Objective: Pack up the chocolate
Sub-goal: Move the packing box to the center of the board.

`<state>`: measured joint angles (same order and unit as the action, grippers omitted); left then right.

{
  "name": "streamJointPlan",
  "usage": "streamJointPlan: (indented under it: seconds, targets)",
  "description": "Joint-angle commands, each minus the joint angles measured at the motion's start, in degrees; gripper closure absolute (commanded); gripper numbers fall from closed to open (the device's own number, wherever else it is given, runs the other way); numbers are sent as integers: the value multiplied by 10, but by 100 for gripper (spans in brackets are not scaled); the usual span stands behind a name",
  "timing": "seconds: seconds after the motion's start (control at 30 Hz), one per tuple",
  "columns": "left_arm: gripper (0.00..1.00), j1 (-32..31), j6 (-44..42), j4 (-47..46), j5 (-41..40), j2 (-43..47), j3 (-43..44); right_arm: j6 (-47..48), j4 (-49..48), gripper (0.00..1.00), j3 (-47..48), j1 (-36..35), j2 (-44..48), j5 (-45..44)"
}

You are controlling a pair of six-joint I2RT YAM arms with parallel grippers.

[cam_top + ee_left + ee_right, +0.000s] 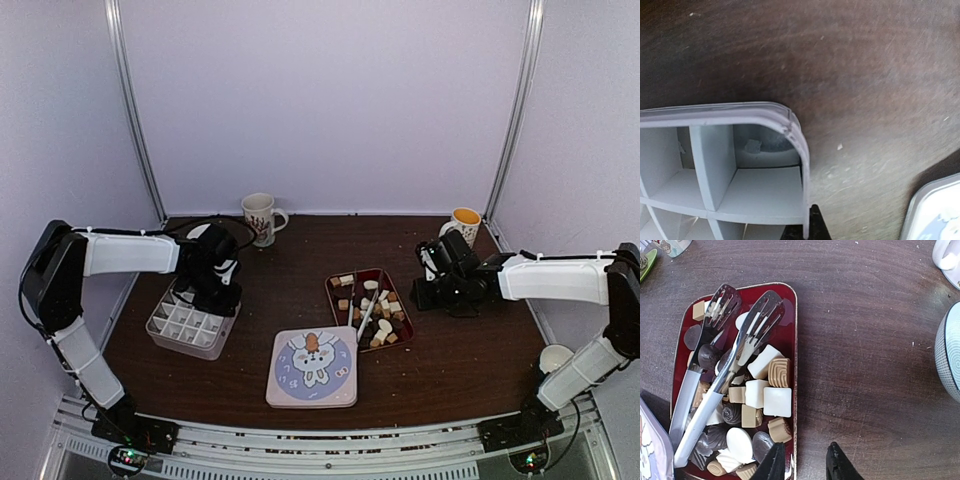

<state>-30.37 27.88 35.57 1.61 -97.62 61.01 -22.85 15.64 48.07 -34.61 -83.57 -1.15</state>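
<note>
The left fingers [815,227] pinch shut on the rim of the divided box [765,192], moving it across the table. Farther right on the table [865,365], the chocolate [765,390] lies heaped in the red tray [788,325] beneath the tongs [735,355]: dark, tan and white cubes and rounds. The right fingers [837,467] hang narrowly parted and empty over the tray's edge. Taking up the tongs looks like the next move.

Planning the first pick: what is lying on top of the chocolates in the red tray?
Metal tongs lie lengthwise on the chocolates in the tray. Pieces under the tongs' arms are partly covered.
</note>
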Motion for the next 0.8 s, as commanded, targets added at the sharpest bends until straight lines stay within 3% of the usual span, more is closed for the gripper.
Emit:
streamJointPlan:
  seconds: [0.0,0.2,0.33,0.53,0.63,0.77]
  targets:
    - [96,-8,103,-104,82,-8,15,1,-15,70,-4,3,10,9]
    - [94,-42,144,-150,98,-58,77,9,-28,71,-15,3,18,64]
    - [90,-45,221,-287,134,-73,38,-1,-48,69,-31,0,22,160]
    - [79,-55,241,-316,123,-92,52,-86,-150,51,-119,-19,63,274]
    - [70,-55,268,-376,139,-91,29,-148,-223,40,-162,-30,66,335]
    - [61,-56,297,-444,163,-101,8,-214,-301,34,-173,-48,31,390]
